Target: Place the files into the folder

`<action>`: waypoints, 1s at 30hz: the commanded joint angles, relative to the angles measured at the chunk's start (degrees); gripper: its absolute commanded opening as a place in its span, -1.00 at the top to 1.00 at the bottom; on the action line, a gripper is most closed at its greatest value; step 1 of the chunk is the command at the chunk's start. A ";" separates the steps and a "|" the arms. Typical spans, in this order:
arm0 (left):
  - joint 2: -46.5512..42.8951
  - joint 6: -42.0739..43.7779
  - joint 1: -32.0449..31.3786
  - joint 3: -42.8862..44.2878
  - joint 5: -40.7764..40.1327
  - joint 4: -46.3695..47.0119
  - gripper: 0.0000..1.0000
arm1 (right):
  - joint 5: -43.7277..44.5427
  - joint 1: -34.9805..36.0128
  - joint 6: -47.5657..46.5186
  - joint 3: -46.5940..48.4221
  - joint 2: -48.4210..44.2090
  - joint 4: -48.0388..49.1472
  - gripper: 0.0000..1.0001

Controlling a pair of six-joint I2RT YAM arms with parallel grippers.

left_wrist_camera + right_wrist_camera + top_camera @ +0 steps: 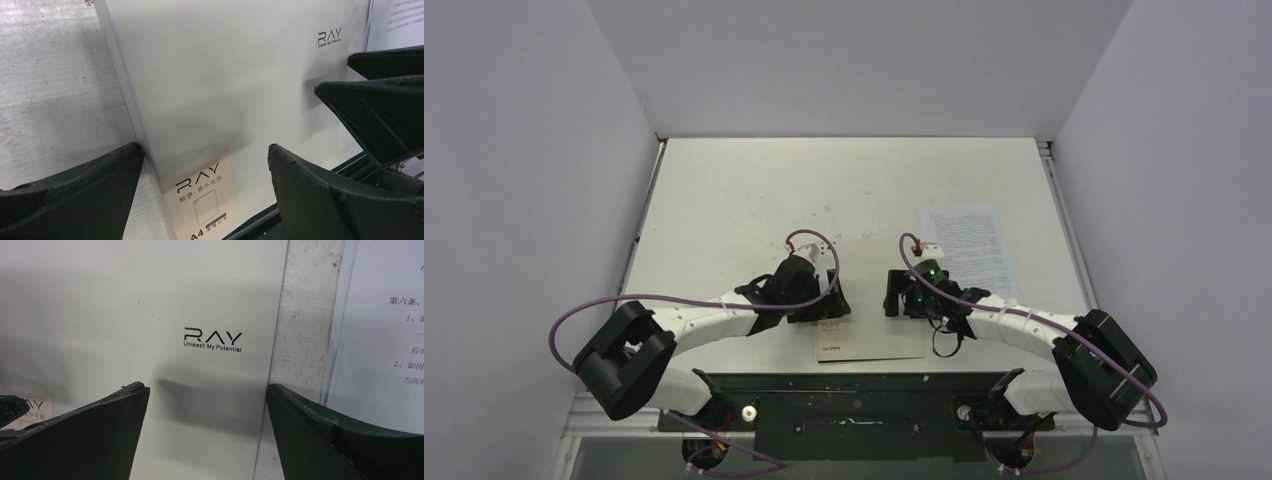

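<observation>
So the folder [869, 345] is lying shut and flat at the near edge of the table [744, 200]. The papers [969, 245] sit just beside it on the right, a bit further back, with a strip of bare table between them. My left gripper [204, 150] is spread wide over the folder's left edge and my right gripper [206, 387] is spread over its right edge. Neither is holding anything.

Step in hand, I reckon, is getting the cover open. The left edge looks like the spine to me, so I'd lift from the right: one finger down on the bare strip, then slide under the cover only. The papers' edge is close there, so go easy.

There's loads of open table to the far and left side for the cover to swing, though my left gripper would have to clear out first. The near side is tight against the black rail [854, 385].
</observation>
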 commanded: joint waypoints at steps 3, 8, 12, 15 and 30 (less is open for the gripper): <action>0.88 -1.68 -0.79 -1.78 3.47 0.94 -0.93 | -2.39 0.37 3.28 -2.07 -3.55 4.00 -0.80; 1.26 -2.26 -1.24 -2.13 3.29 1.24 -0.93 | -4.17 0.04 4.92 -3.54 -6.49 6.48 -0.80; 1.29 -2.65 -1.47 -2.22 2.77 1.16 -0.93 | -5.64 -1.29 6.51 -5.07 -10.02 8.86 -0.80; 1.20 -2.79 -1.55 -2.39 2.44 0.99 -0.93 | -6.91 -2.71 7.79 -6.26 -13.01 10.37 -0.80; -2.94 -4.21 -1.60 -3.94 2.98 4.41 -0.93 | -15.04 -5.42 15.05 -10.40 -22.51 19.06 -0.80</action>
